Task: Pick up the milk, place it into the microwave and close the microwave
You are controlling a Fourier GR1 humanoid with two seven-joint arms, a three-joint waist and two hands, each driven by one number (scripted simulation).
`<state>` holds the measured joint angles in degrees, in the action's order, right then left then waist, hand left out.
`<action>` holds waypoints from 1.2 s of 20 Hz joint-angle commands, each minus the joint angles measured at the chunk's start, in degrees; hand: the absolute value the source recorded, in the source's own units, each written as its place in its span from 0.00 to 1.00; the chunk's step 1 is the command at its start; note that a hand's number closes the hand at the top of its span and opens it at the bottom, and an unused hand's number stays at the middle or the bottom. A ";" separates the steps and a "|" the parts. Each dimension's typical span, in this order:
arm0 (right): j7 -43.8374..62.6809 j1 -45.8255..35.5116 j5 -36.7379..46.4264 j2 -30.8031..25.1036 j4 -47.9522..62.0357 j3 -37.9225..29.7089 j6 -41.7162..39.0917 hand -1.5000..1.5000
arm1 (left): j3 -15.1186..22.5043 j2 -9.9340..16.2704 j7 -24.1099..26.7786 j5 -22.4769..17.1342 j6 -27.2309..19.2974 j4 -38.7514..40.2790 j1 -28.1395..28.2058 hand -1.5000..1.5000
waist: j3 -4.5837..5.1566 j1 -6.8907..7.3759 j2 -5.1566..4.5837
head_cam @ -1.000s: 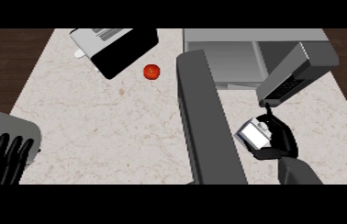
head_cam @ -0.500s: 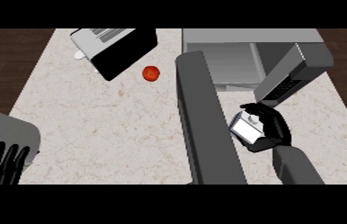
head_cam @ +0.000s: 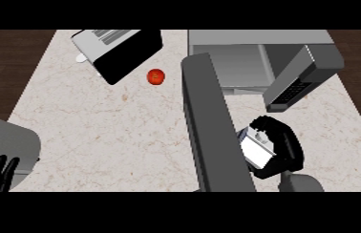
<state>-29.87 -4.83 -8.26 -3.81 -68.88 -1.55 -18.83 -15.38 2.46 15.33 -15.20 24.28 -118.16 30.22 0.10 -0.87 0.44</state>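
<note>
- Milk [head_cam: 255, 151]: held in the curled right hand [head_cam: 282, 146], above the counter [head_cam: 106, 132], between the open door [head_cam: 208, 127] and the microwave [head_cam: 261, 60].
- Change: carton drawn back and slightly leftward, farther from the cavity; insertion judged next.
- Left hand [head_cam: 8, 170]: at lower left edge, fingers straight, idle.

No text, brand or number can be read; the microwave [head_cam: 261, 60] has a keypad panel [head_cam: 291, 91] on its right front whose marks are too small to make out; the milk [head_cam: 255, 151], just before it, shows no legible label.
</note>
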 commanded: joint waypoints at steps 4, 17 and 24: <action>12.48 6.94 -1.86 3.70 -20.47 7.30 9.07 1.00 | -4.21 1.02 2.57 -1.01 2.56 5.05 -1.54 0.00 | -0.04 0.72 -0.26; 15.80 -16.46 5.74 3.48 -3.09 5.56 29.00 1.00 | -6.60 1.30 -1.48 -2.81 3.64 3.39 -2.61 0.00 | -0.10 1.71 -0.50; 6.32 -27.89 4.24 2.54 20.25 -2.08 28.69 1.00 | -8.48 3.66 -2.02 -4.16 5.59 6.60 -5.33 0.00 | -0.14 2.19 -0.75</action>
<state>-21.14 -25.11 -3.66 -2.83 -59.41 0.32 7.16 -22.57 5.19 13.57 -18.39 28.92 -112.54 25.55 -0.23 0.48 -0.12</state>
